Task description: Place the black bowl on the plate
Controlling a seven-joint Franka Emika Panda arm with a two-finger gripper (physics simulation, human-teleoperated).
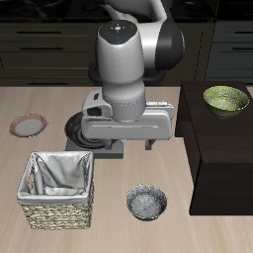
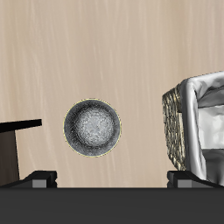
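One black bowl (image 1: 147,203) sits alone on the table (image 1: 40,99) near its front edge, beside the woven basket (image 1: 59,190), dark outside and speckled grey within. It looks rigid, light and smooth-walled, so pinching the rim seems best. Overhead, the tool (image 2: 112,178) is released, holding nothing. Farther back lies the plate (image 1: 28,126).

A pale wood-grain worktop (image 1: 109,222) fills the scene under even light. Behind it runs a row of dark cabinets (image 1: 44,44) with slim drawer handles. A dark block (image 1: 222,153) sits on the worktop's edge.
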